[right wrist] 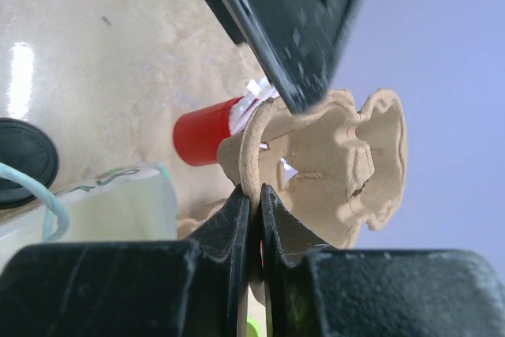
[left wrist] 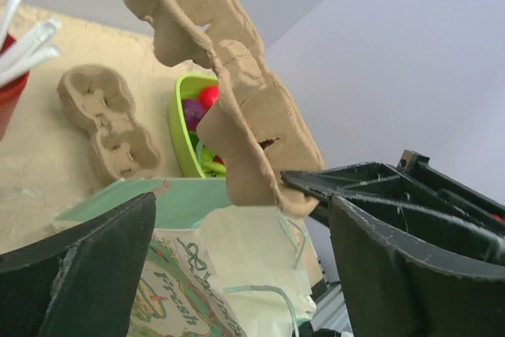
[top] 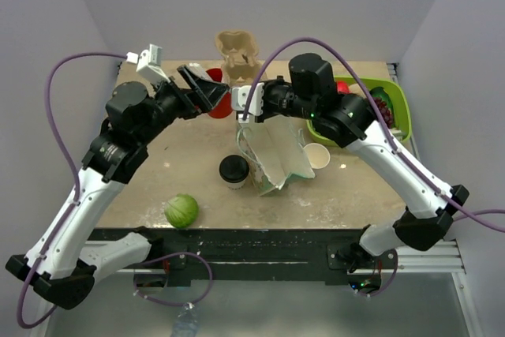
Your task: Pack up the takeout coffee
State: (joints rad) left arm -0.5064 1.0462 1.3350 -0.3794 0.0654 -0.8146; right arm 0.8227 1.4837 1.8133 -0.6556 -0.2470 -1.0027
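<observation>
The takeout coffee (top: pixel 233 171), a white paper cup with a black lid, stands on the table left of the open paper bag (top: pixel 276 151). Its lid shows at the left edge of the right wrist view (right wrist: pixel 24 165). My right gripper (right wrist: pixel 254 203) is shut on the rim of a brown cardboard cup carrier (right wrist: pixel 331 163) and holds it in the air at the back (top: pixel 237 53). My left gripper (left wrist: pixel 245 274) is open and empty, just left of that carrier (left wrist: pixel 237 92), above the bag (left wrist: pixel 181 290). In the top view it (top: pixel 208 88) is over the red cup (top: pixel 221 106).
A lidless white cup (top: pixel 318 155) stands right of the bag. A second carrier (left wrist: pixel 110 132) lies on the table at the back. A green basket (top: pixel 392 108) of fruit sits at the back right. A green round vegetable (top: pixel 181 211) lies near the front edge.
</observation>
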